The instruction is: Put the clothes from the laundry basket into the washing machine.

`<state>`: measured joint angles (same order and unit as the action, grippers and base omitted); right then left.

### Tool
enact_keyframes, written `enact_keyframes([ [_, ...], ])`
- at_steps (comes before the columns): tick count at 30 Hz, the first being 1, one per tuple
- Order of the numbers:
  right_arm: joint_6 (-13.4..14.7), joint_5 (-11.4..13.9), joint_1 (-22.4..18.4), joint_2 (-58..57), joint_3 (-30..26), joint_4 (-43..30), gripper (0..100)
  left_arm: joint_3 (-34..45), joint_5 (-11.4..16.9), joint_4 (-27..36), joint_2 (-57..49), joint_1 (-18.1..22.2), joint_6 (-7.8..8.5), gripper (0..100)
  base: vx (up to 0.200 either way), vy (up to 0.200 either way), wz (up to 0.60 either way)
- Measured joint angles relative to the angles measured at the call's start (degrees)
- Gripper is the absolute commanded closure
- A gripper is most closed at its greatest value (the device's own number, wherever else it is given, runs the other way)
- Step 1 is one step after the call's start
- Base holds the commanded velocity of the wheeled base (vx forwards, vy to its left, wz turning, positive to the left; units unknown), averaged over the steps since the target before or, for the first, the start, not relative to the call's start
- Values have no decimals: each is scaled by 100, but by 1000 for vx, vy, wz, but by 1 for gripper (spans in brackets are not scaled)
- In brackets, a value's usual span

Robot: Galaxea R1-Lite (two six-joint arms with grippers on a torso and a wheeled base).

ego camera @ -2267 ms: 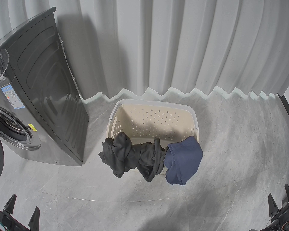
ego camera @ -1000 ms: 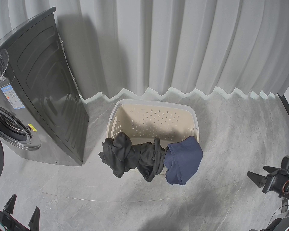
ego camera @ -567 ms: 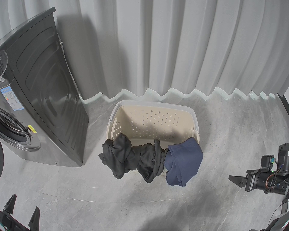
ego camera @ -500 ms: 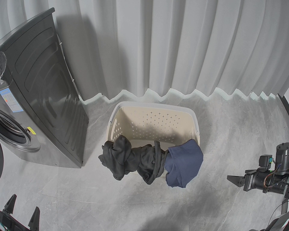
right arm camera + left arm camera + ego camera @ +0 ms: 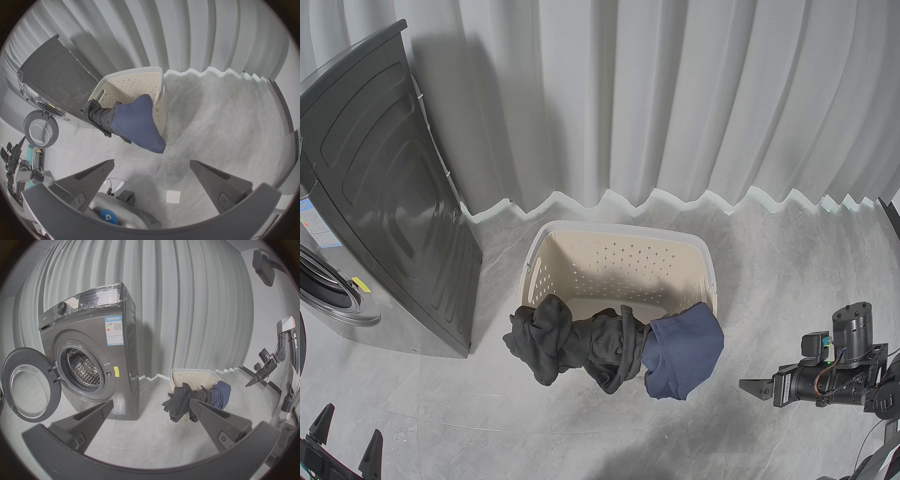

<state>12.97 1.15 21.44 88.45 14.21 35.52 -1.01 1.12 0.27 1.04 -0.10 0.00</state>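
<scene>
Overhanging laundry basket (image 5: 615, 226) rim: clothes (image 5: 600, 344)

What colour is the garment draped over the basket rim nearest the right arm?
Navy blue; the garment shows best in the right wrist view.

1. Head view looks forward and down from high up, laundry basket (image 5: 612, 262) central, washing machine (image 5: 381, 206) at the left edge
2. Left wrist view sits above basket height, facing the machine's open front, basket farther off
3. Right wrist view looks down on the basket from its right; all three share both
</scene>
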Motion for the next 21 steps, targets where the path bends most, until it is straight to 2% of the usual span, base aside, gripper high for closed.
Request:
enact_keyframes([
  [11,104,-68,306,1017,171,1073,0,0,2,-2,0,0,0,0,0,0,0],
  [21,123,-72,460,1876,579,1534,0,0,0,0,0,0,0,0,0,0,0],
])
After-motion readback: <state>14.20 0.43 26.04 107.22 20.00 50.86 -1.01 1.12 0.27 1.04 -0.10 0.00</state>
